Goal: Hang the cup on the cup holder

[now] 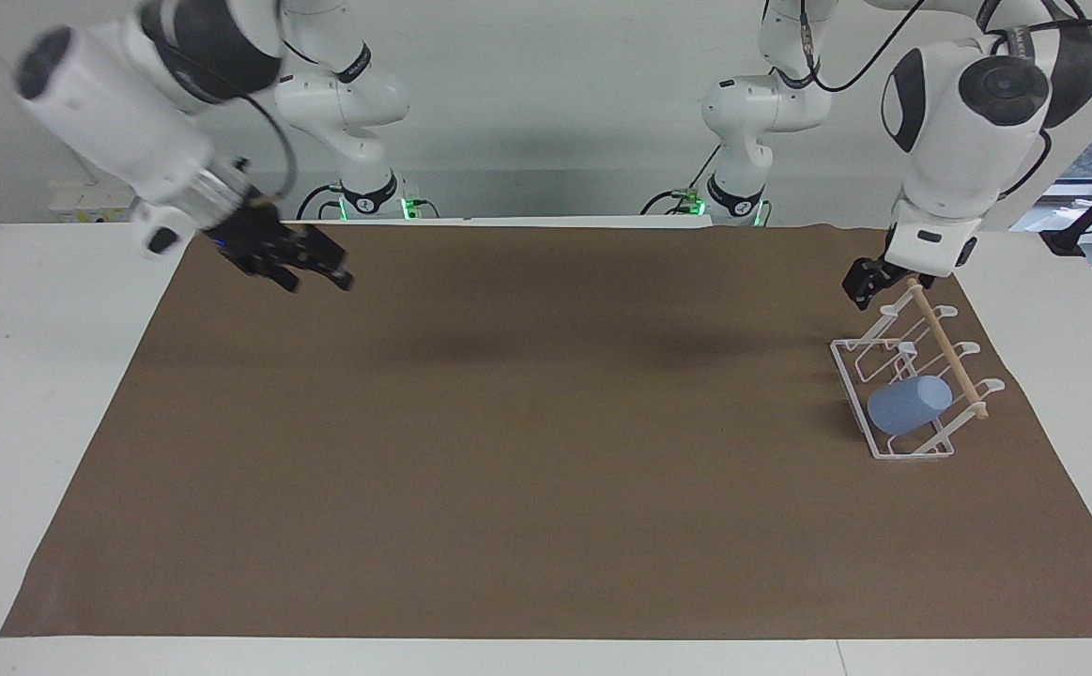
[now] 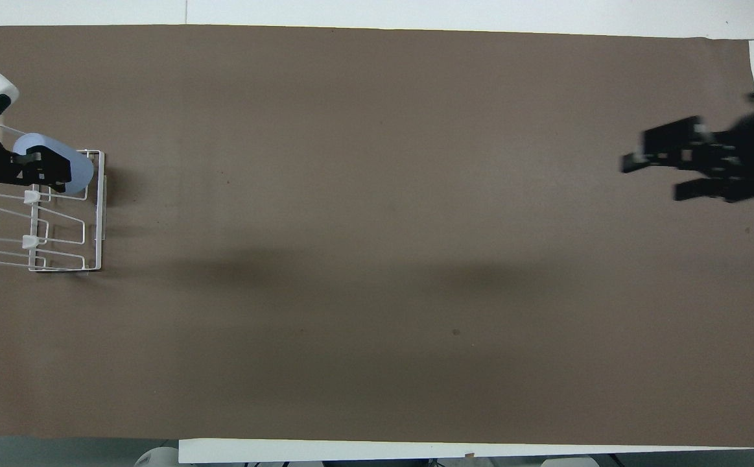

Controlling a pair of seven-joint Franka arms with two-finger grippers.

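The light blue cup [image 1: 909,406] sits tilted over a slanted prong of the white wire cup holder [image 1: 851,376], at the holder's end farther from the robots. It also shows in the overhead view [image 2: 83,174], on the holder [image 2: 99,214]. A wooden dowel [image 1: 947,349] runs along the holder's top. My left gripper [image 1: 869,284] is open and empty, raised over the holder's end nearer to the robots, apart from the cup. In the overhead view it [image 2: 59,170] overlaps the cup. My right gripper [image 1: 306,268] is open and empty, raised over the right arm's end of the table [image 2: 662,175].
A brown mat [image 1: 546,451] covers most of the white table [image 1: 38,376]. The holder stands on the mat toward the left arm's end.
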